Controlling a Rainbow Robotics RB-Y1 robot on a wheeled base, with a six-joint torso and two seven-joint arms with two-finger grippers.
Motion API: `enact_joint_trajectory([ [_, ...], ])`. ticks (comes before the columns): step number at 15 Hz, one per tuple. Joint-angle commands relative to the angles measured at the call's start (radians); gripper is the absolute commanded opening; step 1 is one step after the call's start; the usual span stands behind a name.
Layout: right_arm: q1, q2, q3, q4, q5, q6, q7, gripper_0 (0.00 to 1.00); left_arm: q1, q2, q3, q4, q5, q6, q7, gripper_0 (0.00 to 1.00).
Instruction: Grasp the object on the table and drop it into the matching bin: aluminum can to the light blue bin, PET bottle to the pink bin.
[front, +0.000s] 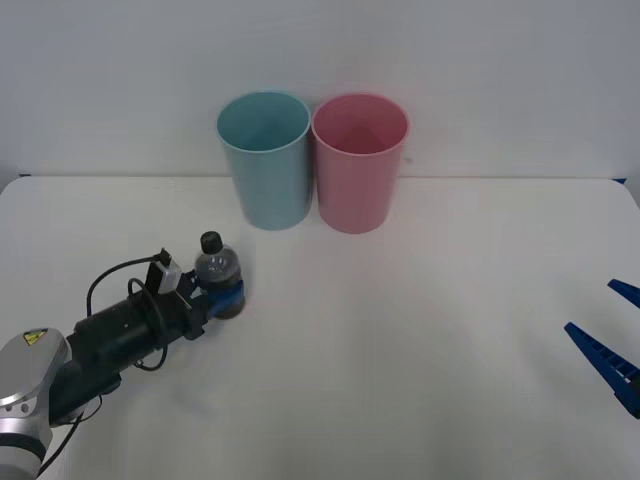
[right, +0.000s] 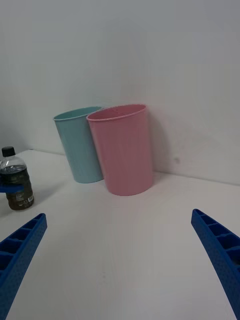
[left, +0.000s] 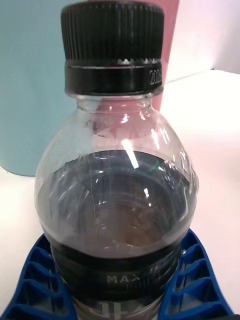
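A small clear PET bottle (front: 218, 272) with dark liquid and a black cap stands upright on the white table (front: 400, 380), left of centre. My left gripper (front: 226, 298) is shut on the bottle's lower body; its blue fingers (left: 200, 280) press both sides of the PET bottle (left: 117, 190). At the back stand the light blue bin (front: 265, 160) and, to its right and touching it, the pink bin (front: 359, 162). My right gripper (front: 612, 340) hovers open at the table's right edge. In its wrist view are the PET bottle (right: 15, 180), light blue bin (right: 80, 145) and pink bin (right: 124, 149).
A plain white wall (front: 500, 70) rises behind the bins. Bare tabletop lies between the bottle and the bins and across the middle and right of the table.
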Motion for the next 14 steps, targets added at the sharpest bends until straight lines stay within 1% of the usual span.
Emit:
enact_joint_trajectory([
  [1,0.000,0.000,0.000,0.000,0.000,0.000,0.000,1.00,0.000,0.008,0.006,0.000,0.012,0.001,0.007,0.00],
  [6,0.000,0.000,0.000,0.000,0.000,0.000,0.000,1.00,0.003,0.055,0.017,-0.024,0.055,-0.002,0.021,0.00],
  [8,0.000,0.000,0.000,0.000,0.000,0.000,0.000,1.00,0.018,0.057,0.070,-0.076,0.062,-0.014,0.031,0.00],
  [11,0.000,0.000,0.000,0.000,0.000,0.000,0.000,1.00,0.034,0.055,0.126,-0.156,0.065,-0.011,0.050,0.00],
  [14,0.000,0.000,0.000,0.000,0.000,0.000,0.000,1.00,0.026,0.055,0.164,-0.231,0.090,0.002,0.073,0.00],
])
